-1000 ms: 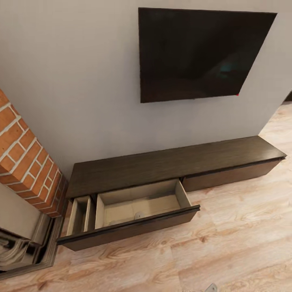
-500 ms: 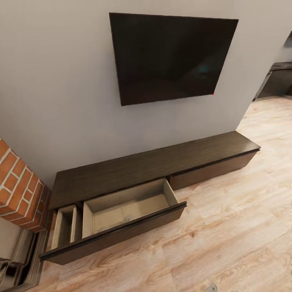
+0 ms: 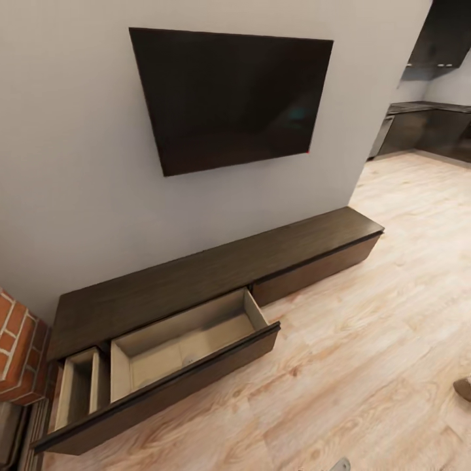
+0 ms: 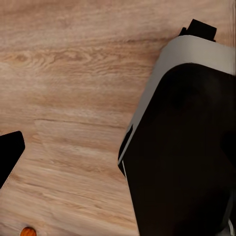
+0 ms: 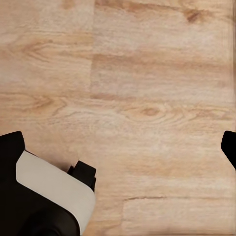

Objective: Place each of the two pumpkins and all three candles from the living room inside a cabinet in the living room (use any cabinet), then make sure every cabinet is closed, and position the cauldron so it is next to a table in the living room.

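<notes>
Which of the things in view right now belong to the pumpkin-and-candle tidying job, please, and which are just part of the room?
Belongs to the job:
- cabinet, its drawer pulled open
- small orange thing on the floor, perhaps a pumpkin

Just there:
- television
- brick fireplace
- wooden floor
- dark kitchen units

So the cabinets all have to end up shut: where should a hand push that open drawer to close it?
Push flat on the middle of the drawer front, coming from the floor side toward the wall. The front is long, flat and handle-less, so a central push should keep it sliding straight.
</notes>
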